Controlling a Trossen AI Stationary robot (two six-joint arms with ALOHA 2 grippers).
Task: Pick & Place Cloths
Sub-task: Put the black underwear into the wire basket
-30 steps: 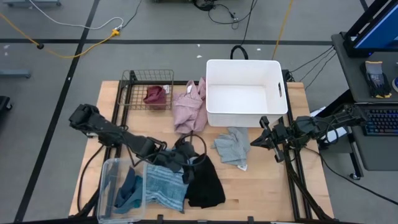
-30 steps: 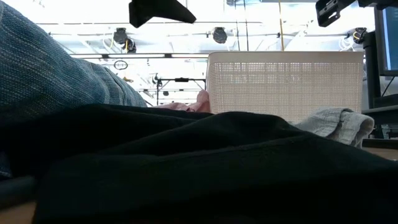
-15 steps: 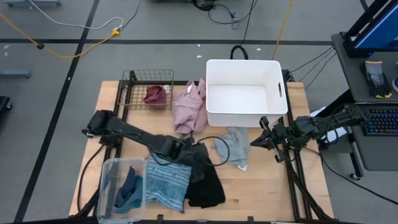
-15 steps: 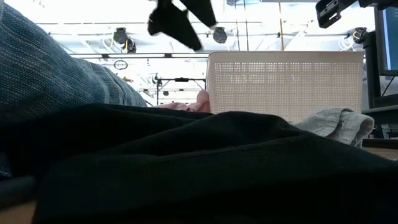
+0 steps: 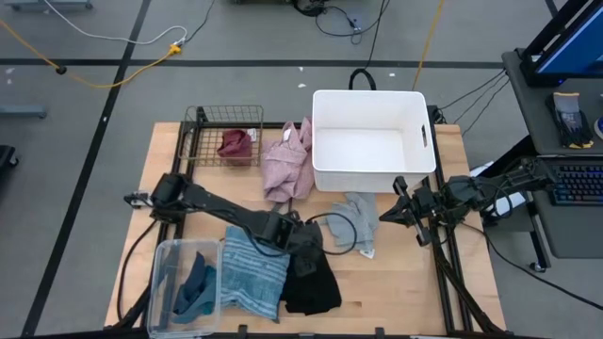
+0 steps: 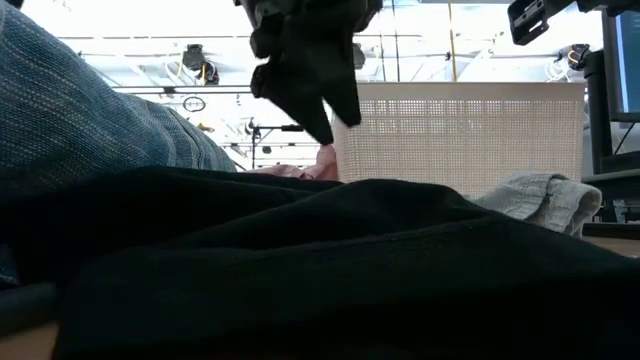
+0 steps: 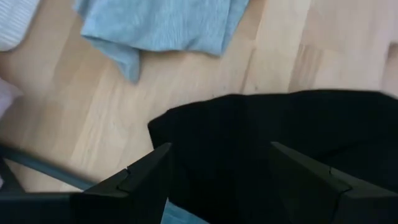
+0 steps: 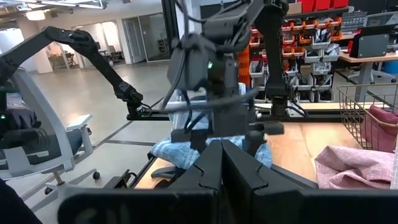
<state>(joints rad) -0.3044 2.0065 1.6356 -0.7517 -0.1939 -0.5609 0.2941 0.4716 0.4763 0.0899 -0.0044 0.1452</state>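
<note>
While left end effector [image 7: 217, 171] spread over black cloth [image 5: 311, 282], right end effector [image 5: 399, 213] pressed together.

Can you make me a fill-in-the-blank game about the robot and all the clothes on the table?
1. The white bin has ____ clothes inside it.
2. The maroon cloth lies in the ____ basket.
3. The left gripper, fingers apart, hangs over the ____ cloth.
4. The right gripper waits beside the ____ cloth, fingers shut.

Missing words: no; wire; black; grey
</note>
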